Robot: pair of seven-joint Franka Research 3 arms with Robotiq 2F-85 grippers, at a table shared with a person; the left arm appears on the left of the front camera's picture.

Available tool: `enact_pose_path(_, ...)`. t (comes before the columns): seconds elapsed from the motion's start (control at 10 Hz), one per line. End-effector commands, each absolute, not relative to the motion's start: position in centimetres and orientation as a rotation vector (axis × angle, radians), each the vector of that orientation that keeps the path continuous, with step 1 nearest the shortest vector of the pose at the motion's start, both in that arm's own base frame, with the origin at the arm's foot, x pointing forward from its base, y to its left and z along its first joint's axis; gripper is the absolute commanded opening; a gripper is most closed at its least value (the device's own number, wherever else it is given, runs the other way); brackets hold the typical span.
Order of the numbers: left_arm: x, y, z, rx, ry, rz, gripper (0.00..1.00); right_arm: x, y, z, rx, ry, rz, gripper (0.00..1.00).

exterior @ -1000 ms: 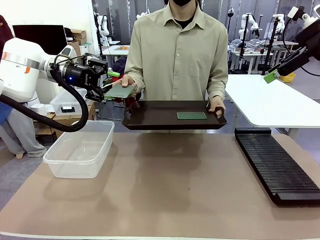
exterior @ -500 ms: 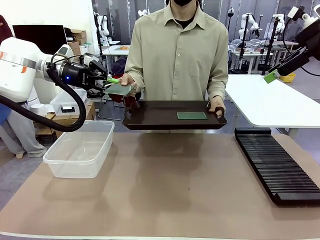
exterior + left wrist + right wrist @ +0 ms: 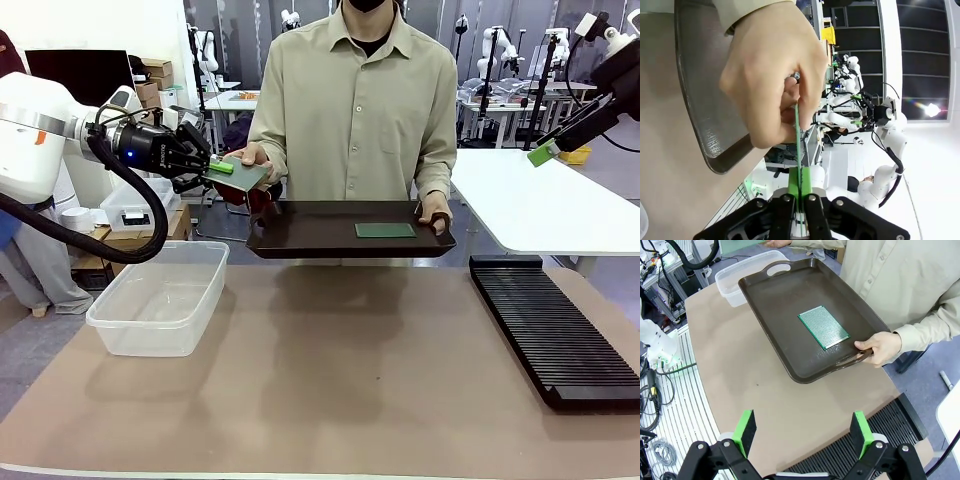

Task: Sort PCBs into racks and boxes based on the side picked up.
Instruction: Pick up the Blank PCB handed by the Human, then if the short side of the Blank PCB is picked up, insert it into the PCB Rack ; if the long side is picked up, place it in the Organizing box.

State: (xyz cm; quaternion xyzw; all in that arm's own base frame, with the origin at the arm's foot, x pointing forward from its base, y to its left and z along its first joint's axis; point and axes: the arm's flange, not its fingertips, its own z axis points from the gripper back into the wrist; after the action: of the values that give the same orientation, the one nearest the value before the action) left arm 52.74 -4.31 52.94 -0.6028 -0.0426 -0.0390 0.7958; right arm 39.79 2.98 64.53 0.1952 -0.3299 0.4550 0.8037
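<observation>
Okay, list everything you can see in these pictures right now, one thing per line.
PCBs: two, green; one raised at far left, one flat on the tray.
tray: one, dark brown; held over the table's far edge.
tub: one, clear; table's left side.
rack: one, black; table's right side.
table: one, brown top.
person's hands: two; one on the raised PCB, one on a tray handle.
left gripper: shut on the raised PCB.
right gripper: open, empty, above the table.

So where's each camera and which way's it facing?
Front: robot's side, facing the person across the table; left claw pinches a PCB.
Left wrist: along its shut claw at the person's hand on that PCB.
Right wrist: down past the open right claw at the tray.
Shared: front and right wrist show the tray's PCB.
</observation>
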Motion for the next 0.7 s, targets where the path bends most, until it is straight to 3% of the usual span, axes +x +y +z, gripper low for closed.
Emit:
enact_pose_path(0.0, 52.15, -4.35, 52.58, -1.299, -0.129, -0.084, 0.0, 39.83, 3.07, 64.45, 0.43, -0.707, 0.981, 1.0)
enact_pose_path(0.6, 52.77, -4.28, 52.86, -1.292, -0.107, -0.098, 0.0, 39.83, 3.07, 64.45, 0.43, -0.707, 0.981, 1.0)
